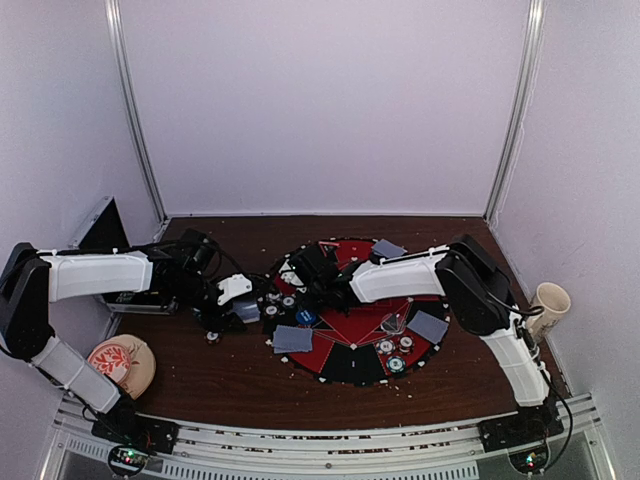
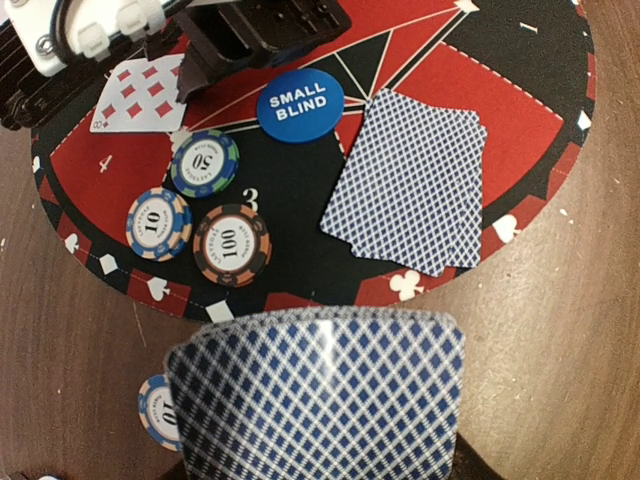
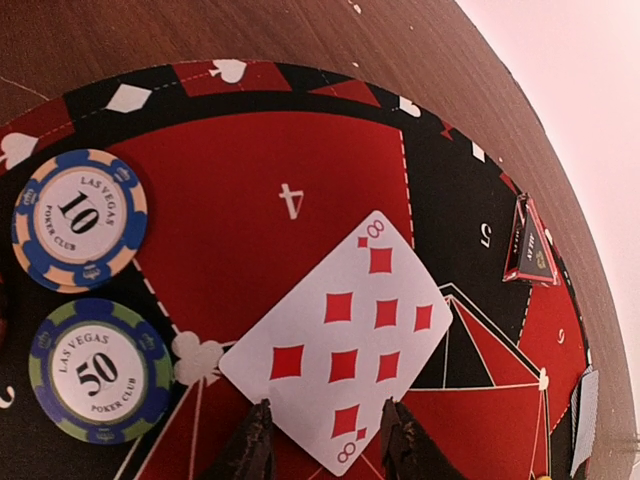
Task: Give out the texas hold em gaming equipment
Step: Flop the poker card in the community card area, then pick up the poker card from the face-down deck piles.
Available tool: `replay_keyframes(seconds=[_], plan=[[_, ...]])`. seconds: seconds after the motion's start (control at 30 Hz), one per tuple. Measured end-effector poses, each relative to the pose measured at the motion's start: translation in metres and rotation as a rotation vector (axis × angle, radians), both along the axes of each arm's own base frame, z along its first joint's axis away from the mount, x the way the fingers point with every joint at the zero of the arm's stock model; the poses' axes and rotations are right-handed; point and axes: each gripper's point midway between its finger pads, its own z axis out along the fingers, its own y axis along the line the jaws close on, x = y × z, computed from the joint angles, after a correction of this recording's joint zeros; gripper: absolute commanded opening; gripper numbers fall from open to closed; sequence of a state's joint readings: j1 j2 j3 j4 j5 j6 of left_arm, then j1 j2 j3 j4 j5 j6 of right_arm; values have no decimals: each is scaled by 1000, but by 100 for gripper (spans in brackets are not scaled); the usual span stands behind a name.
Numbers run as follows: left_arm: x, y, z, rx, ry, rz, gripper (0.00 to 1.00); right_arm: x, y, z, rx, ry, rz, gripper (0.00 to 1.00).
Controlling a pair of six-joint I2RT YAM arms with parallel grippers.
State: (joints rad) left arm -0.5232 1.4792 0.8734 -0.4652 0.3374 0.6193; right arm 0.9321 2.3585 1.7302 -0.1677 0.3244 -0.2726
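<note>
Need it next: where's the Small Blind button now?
Left wrist view, upper centre: the blue Small Blind button lies on the mat, above and between the 50 chip and the face-down card.

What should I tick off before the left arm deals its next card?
1. Left gripper holds blue-backed card: ok.
2. Single card in that grip: cannot tell.
3. Seat three has 10 chip, 50 chip, 100 chip, Small Blind button, face-down cards: ok.
4. Dealt cards all face down: not ok, eight of diamonds shows its face.
5. Right gripper pinching it: cannot tell.
6. All chips on mat: not ok, second 10 chip lies on table.
</note>
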Motion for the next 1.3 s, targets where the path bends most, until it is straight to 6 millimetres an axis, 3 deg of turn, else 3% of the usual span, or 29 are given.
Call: replay_keyframes(seconds=[0.2, 0.23, 0.33, 0.4, 0.63, 0.73, 0.83, 1.03, 1.3], plan=[[0, 0, 0, -1, 1, 0, 54, 0, -1, 1, 29, 19, -3, 42], [0, 0, 0, -2, 2, -1, 54, -11, -4, 6, 67, 54, 8, 47], [-1, -1, 0, -6, 4, -3, 54, -16, -2, 18, 125, 66, 11, 59], [-1, -2, 1, -9, 4, -4, 54, -24, -4, 35, 182, 82, 15, 62], [1, -4, 5, -20, 0, -9, 54, -42, 11, 130, 567, 128, 28, 66], [3, -5, 8, -25, -7, -9, 54, -53, 18, 152, 734, 204, 40, 66], [3, -6, 9, -25, -9, -10, 54, -71, 30, 151, 883, 345, 63, 66], [0, -10, 9, -25, -8, -24, 54, -102, 48, 128, 1079, 641, 72, 66], [1, -18, 17, -37, -24, -41, 54, -123, 67, 116, 1161, 822, 98, 66]])
